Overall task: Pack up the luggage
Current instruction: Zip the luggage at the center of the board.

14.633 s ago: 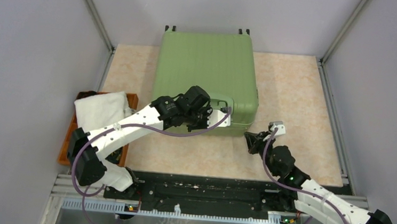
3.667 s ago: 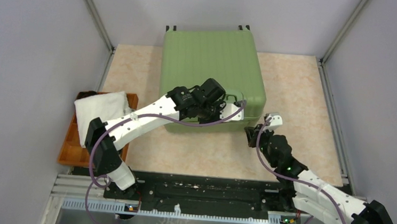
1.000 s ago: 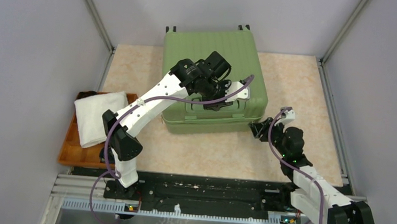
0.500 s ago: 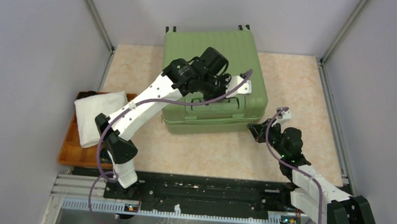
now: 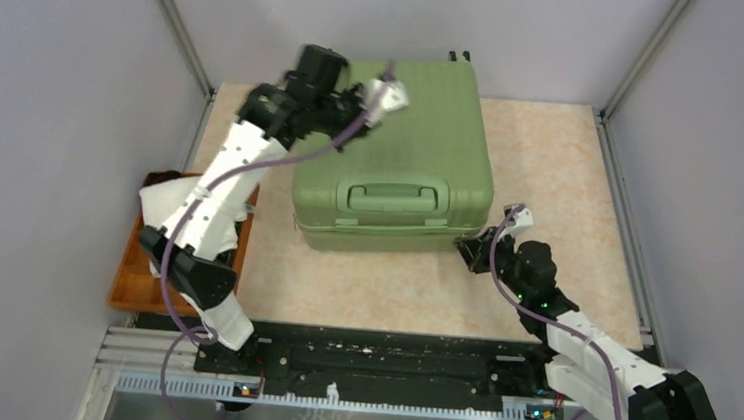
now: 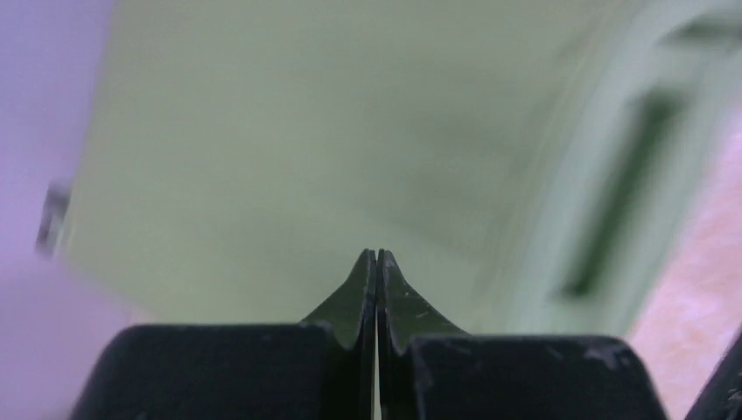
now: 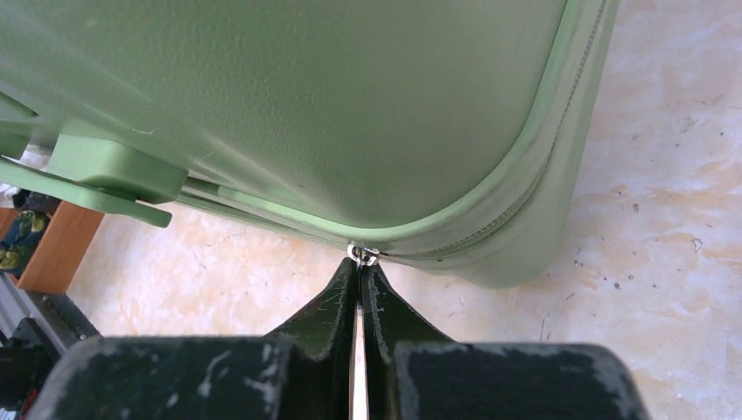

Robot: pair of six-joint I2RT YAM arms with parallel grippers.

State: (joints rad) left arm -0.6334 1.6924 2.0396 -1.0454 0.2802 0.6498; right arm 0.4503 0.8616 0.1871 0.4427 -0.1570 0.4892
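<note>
Light-green ribbed luggage point(image 5: 425, 124), lid down

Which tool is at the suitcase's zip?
The right tool, closed on the zip pull at the near right corner of the suitcase; the left tool is shut over the far lid.

Overhead and near wrist views seemingly share luggage point(image 5: 392, 161).
</note>
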